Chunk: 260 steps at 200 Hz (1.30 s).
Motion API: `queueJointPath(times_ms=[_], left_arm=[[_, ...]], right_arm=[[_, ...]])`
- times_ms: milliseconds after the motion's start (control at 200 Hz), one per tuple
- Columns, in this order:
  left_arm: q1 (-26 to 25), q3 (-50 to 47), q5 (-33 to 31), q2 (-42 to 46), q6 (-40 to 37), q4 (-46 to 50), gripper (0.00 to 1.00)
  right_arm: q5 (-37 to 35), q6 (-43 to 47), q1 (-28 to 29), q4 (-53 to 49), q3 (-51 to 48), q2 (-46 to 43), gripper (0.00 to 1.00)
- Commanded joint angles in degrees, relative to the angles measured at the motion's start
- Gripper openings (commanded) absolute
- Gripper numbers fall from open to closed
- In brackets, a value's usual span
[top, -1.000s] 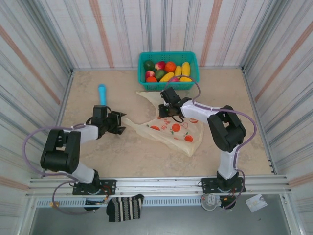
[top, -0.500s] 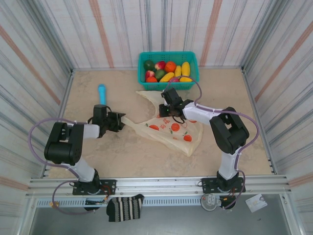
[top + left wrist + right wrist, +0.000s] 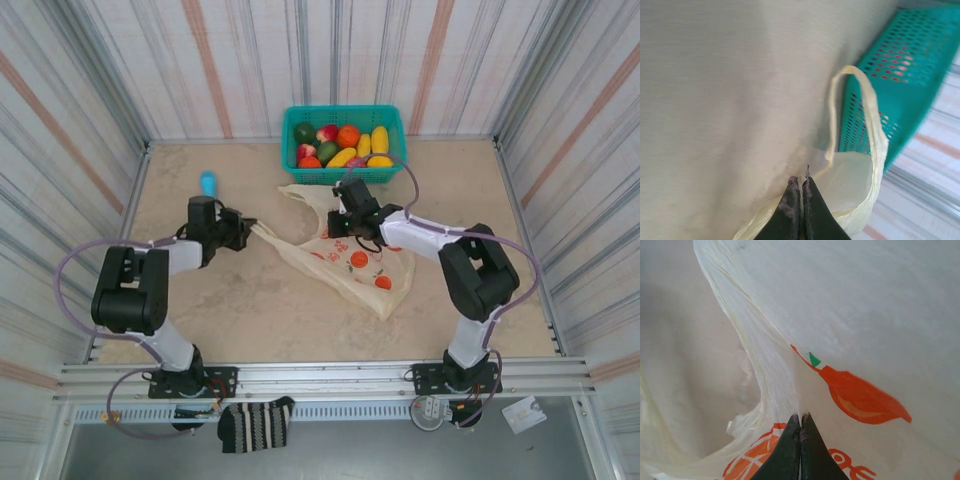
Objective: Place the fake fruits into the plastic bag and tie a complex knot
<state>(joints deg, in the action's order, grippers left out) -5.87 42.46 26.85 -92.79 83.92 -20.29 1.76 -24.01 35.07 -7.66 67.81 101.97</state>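
gripping plastic bag [image 3: 352,268] w/ both: l gripper [image 3: 243,228] nipped tight on its left rim, r gripper [image 3: 336,226] nipped tight on film by far handle. lies on table [image 3: 200,300], long axis far-left to near-right, mouth end lifted a bit between the tips. leaves fake fruits [image 3: 340,145] in teal basket [image 3: 392,115] just beyond mouth, nearer r arm. prob calls for spreading tips to open mouth. shows, in l wrist cam, loop handle [image 3: 875,110] arching up; looks flat from top.
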Motion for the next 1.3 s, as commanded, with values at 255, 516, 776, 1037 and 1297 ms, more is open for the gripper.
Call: queueJointPath(times_ms=[255,516,776,1037,1297], left_arm=[[-1.77,31.31,1.70,13.25,-26.92,17.83,0.00],[-9.93,43.93,10.92,16.12,-52.05,21.77,0.00],[-21.65,27.95,13.11,21.21,-72.64,29.47,0.00],[-22.96,17.85,8.63,27.18,-75.26,30.49,0.00],[-22.70,12.52,0.50,30.47,-69.40,25.41,0.00]], right_arm=[[6.79,-16.48,-6.64,11.60,5.76,-14.10,0.00],[1.68,-18.45,-3.66,53.22,-20.33,-25.61,0.00],[9.77,-18.27,-4.03,62.41,-43.45,-30.68,0.66],[7.24,-0.76,-3.95,23.24,-42.23,-61.22,0.83],[-4.22,-0.42,-9.32,-0.15,-32.26,-65.15,0.70]])
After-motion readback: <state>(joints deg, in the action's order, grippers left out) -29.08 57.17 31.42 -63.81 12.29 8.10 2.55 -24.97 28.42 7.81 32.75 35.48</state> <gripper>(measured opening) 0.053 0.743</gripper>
